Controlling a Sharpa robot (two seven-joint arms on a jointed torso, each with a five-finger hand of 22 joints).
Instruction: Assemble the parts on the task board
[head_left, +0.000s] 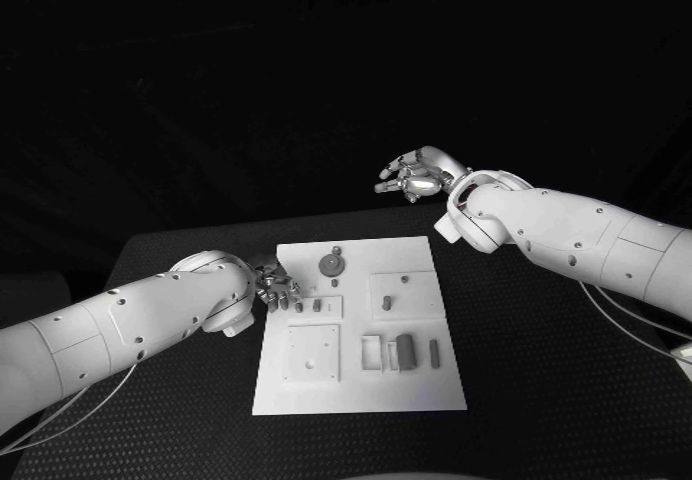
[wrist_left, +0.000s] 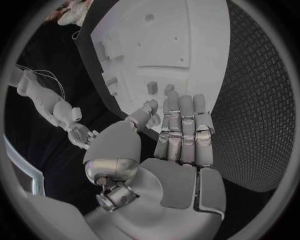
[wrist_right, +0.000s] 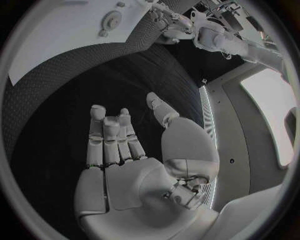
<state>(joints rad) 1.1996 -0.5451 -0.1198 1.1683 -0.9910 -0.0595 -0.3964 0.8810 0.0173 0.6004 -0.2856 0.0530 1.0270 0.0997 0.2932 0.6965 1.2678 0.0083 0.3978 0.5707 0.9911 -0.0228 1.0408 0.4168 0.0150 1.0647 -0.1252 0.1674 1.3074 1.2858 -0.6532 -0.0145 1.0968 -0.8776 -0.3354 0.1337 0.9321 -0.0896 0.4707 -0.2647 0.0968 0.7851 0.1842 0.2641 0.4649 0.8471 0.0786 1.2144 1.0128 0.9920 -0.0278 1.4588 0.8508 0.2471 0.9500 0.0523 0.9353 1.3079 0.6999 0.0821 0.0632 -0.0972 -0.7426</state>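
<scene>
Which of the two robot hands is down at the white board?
The left hand, its fingers at the task board's left edge. The right hand is held up beyond the table, holding nothing.

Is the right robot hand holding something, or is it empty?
Empty. The right robot hand shows a bare palm with fingers extended, raised beyond the table's far edge, away from the task board.

Dim, dark surroundings; the task board (head_left: 361, 330) glares white; wrist views bend at edges.

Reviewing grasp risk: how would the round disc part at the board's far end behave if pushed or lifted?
The round disc part looks rigid and probably light. Lying flat on the task board, it would likely slide, not roll. Its low profile may make gripping awkward.
</scene>
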